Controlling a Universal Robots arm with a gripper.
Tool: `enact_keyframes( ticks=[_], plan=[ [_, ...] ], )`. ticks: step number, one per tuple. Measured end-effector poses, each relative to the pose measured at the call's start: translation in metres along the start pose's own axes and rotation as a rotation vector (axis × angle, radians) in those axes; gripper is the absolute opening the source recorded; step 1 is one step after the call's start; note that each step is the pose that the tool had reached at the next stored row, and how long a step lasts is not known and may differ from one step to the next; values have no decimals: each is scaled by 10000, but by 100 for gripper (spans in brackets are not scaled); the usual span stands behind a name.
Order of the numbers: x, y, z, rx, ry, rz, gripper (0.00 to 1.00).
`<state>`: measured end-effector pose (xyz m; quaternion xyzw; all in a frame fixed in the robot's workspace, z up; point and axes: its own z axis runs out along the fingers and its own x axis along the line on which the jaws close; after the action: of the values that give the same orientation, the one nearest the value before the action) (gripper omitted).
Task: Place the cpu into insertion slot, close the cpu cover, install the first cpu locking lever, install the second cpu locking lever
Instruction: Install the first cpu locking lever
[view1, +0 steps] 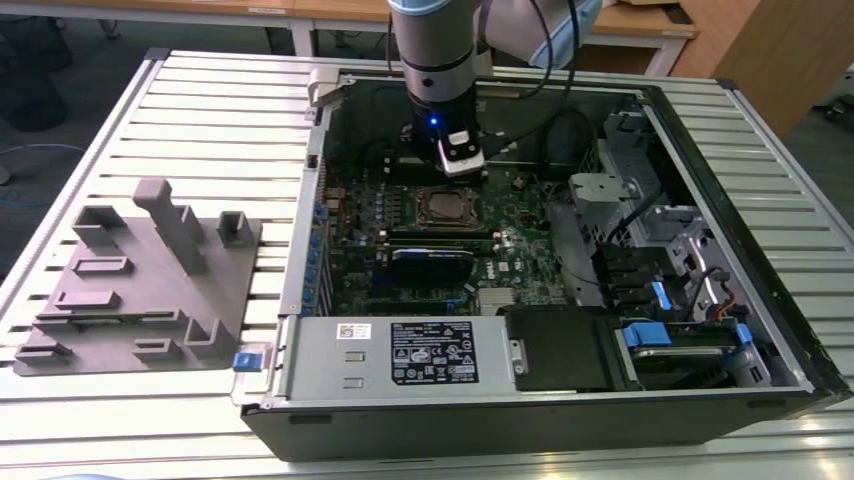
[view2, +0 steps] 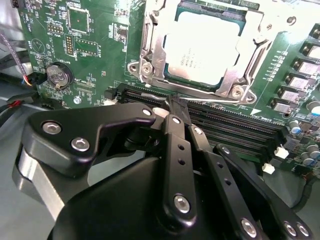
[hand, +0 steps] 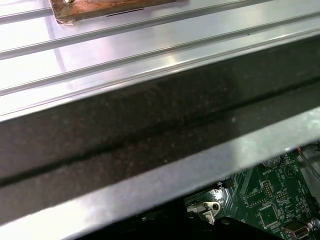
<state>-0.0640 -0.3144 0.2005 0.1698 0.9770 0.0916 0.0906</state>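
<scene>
- hand (view2: 175, 104) pinched narrow, holding nothing, tips at the wire locking lever (view2: 210, 98)
- cpu (view2: 205, 45) sits just beyond the tips, under the cpu cover (view2: 150, 52)
- lever looks stiff, springy, slippery; I'd catch it near its free end

The cpu (view2: 200, 47), a flat square chip with a silvery-grey metal top, is seen seated level in the insertion slot (view2: 235, 91). The slot's silver rim and corner screws are fixed to the green circuit board (view2: 95, 45). The cpu cover (view2: 255, 55), a thin silver metal frame with a cut-out centre, is laid down flat around the chip's top, which is left bare through the opening. The slot is placed near the middle of the board, just beside the long black memory slots (view2: 225, 122).
</scene>
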Motion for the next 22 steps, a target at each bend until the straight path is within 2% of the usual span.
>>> enact_keyframes(
  ticks=[10, 22],
  plan=[
    [3, -4, 23, 173, -69, -41, 11],
    [12, 19, 28, 199, -79, -34, 11]
  ],
)
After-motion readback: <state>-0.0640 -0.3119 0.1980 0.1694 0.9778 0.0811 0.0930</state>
